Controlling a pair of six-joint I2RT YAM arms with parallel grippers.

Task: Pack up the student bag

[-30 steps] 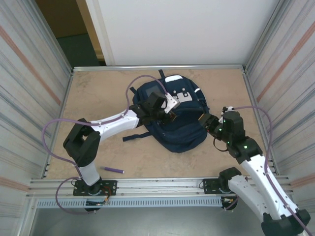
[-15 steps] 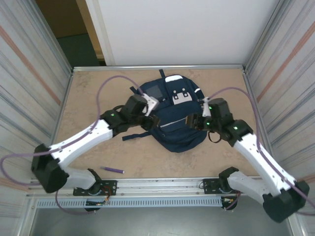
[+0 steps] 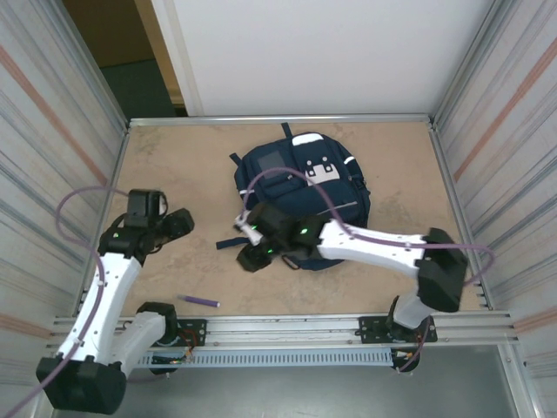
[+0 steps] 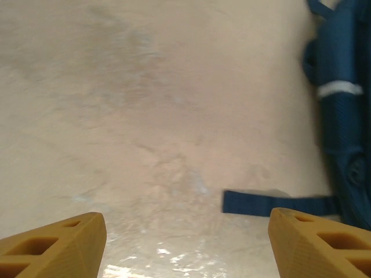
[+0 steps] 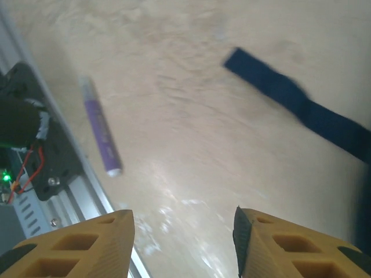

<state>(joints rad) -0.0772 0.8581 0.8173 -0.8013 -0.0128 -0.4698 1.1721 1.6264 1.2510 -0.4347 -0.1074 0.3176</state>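
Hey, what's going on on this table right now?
A navy student bag lies on the table, and nothing is being held. The left claw hangs open over bare table beside the bag. The right claw, also open, reaches across in front of the bag, facing a purple marker near the table's front edge.

No word, number or brand can be read anywhere. The large navy-blue fabric backpack [image 3: 348, 187] carries a white patch [image 3: 320, 170] with small dark blocky marks, too small to make out as letters or a logo, and to its left a plain grey square patch [image 3: 272, 159] with nothing legible on it. The slim purple marker pen [image 5: 101, 130] shows no print on its barrel that can be made out, as it is blurred.
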